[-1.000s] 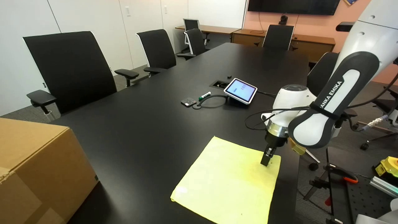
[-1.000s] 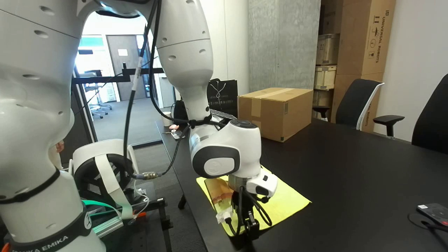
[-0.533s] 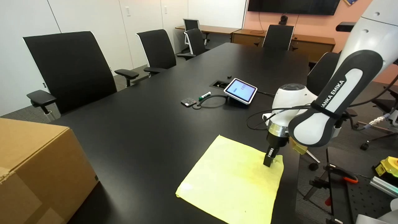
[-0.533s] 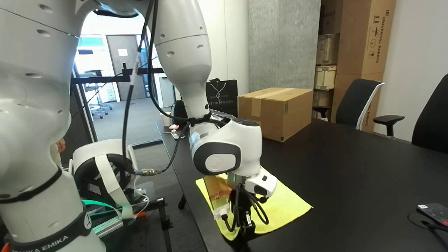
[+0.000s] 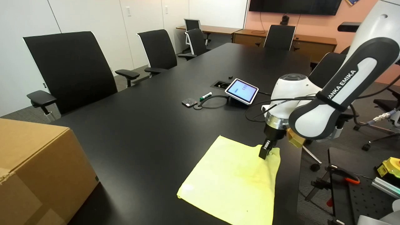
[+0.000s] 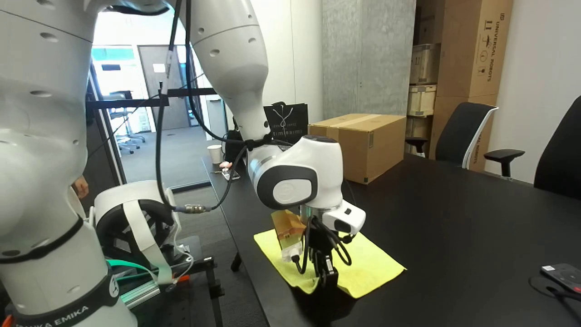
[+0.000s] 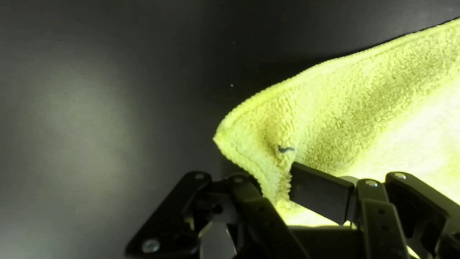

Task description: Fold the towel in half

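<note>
— Robot arm [image 5: 340,93]: marking?
— "EMIKA", in both exterior views.
— Tall carton [image 6: 472,54]?
— "UNIVERSAL ROBOTS", printed sideways, symbols alongside.
— Black bag [image 6: 287,120]?
— Partly covered; "timissimi" legible.
— Tablet [image 5: 242,90] screen?
— Characters too small to read.

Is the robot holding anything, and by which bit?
Yes, the yellow towel: the gripper pinches it close to one corner, whose tip pokes out.

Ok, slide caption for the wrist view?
The hand pinches the yellow towel near one corner, close to a small dark mark, above the black tabletop.
</note>
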### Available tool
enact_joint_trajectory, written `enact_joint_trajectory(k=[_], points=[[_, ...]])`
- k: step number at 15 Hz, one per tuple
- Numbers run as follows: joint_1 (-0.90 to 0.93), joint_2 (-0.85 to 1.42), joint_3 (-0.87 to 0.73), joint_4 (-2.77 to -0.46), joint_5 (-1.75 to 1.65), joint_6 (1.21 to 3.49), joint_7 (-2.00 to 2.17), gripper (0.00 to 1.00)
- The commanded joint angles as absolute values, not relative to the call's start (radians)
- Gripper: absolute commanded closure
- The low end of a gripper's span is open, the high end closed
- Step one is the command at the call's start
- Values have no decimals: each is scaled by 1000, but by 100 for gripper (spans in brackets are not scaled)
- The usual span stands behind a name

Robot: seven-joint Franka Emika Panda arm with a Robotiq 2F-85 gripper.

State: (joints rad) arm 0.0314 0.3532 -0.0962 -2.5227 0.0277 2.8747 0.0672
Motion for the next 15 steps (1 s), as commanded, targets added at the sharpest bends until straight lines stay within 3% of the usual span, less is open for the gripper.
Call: enact_joint_trajectory(k=[1,10,15], points=[[60,316,-133,-2481,-19,2840,135,94],[110,428,-104,-2246,17,2829,302,94],[203,548,-170,-2095,-11,2848,454,91]])
